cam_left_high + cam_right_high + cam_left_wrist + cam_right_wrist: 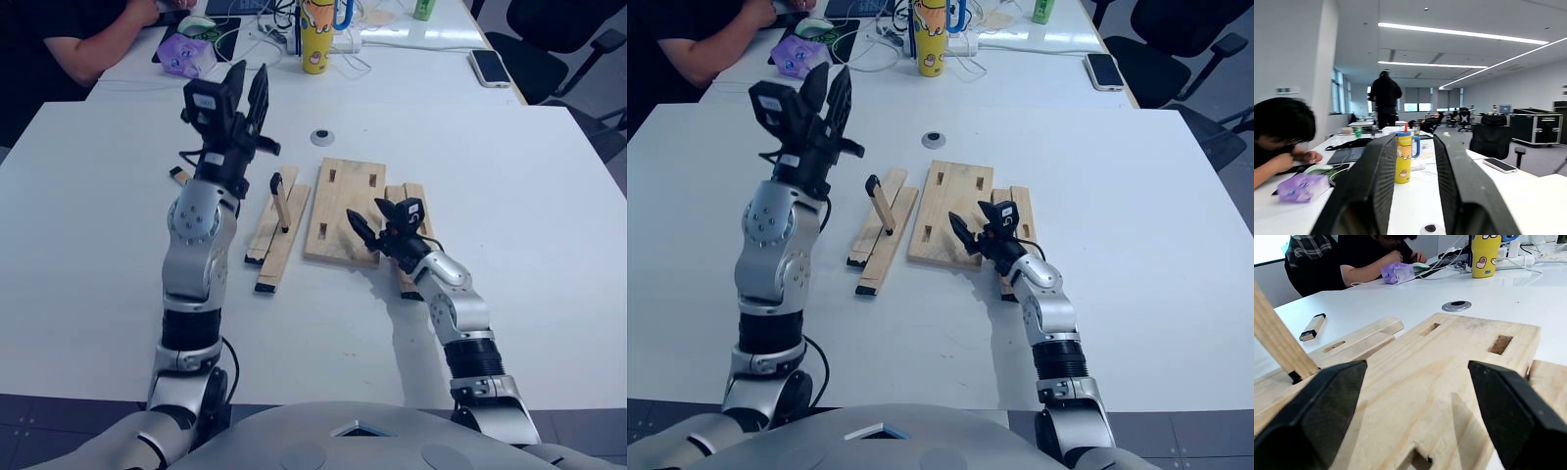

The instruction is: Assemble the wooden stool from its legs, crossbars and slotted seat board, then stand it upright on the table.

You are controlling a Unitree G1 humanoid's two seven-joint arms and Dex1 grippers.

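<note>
Left pincer (248, 78) and right pincer (367, 215) gape empty; right covers seat board (343, 191) edge

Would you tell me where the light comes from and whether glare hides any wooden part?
Left wrist view: long ceiling light strips overhead, bright windows at the far end. Left eye view: even light, no glare on the slotted seat board or the upright stick. Right wrist view: the board's slots show dark and plain.

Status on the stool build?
Left hand open, raised, empty. Right hand open at seat board, near edge. One crossbar upright in a plank beside it; stool unassembled. Right hand blocking part of board.
</note>
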